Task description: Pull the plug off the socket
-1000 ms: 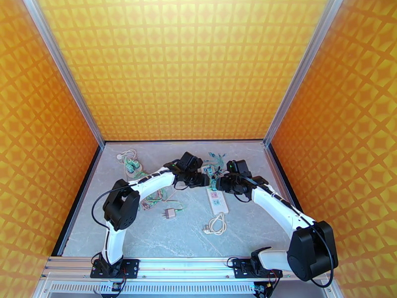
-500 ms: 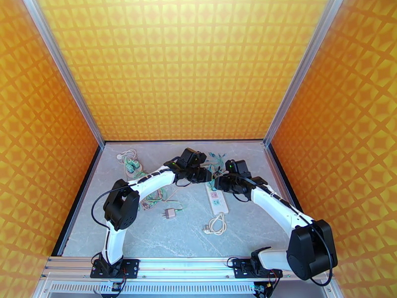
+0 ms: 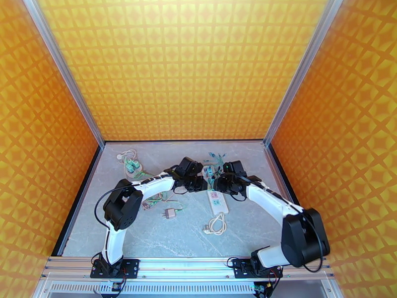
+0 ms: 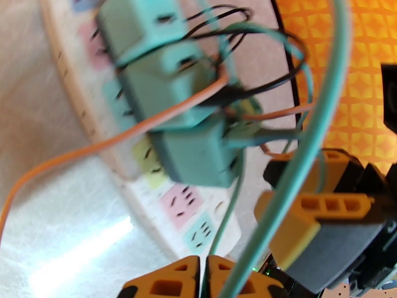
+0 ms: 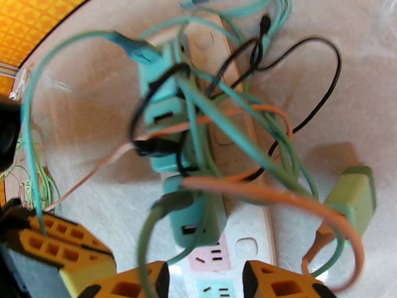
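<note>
The socket [image 3: 217, 201] is a long white power strip lying mid-table, its pink and green outlets [image 4: 178, 214] bare at the near end [image 5: 248, 229]. Several teal plugs [image 4: 196, 150] stand in its far outlets [image 5: 193, 219], tangled in teal, orange and black cables. My left gripper [image 3: 197, 183] sits just left of the plugs. Its fingertips [image 4: 203, 269] are pressed together with a thin teal cable running between them. My right gripper [image 3: 219, 184] hovers over the strip, open [image 5: 203, 279], with the nearest teal plug just ahead of its fingers.
A loose green adapter [image 5: 355, 197] lies right of the strip. A small plug [image 3: 170, 213] and the coiled white cord [image 3: 216, 224] lie nearer the bases. Cable bundles [image 3: 131, 165] sit at far left. Orange walls close three sides.
My left gripper rose a little, then came back down beside the plugs. My right gripper edged left and farther over the strip's plugged end.
</note>
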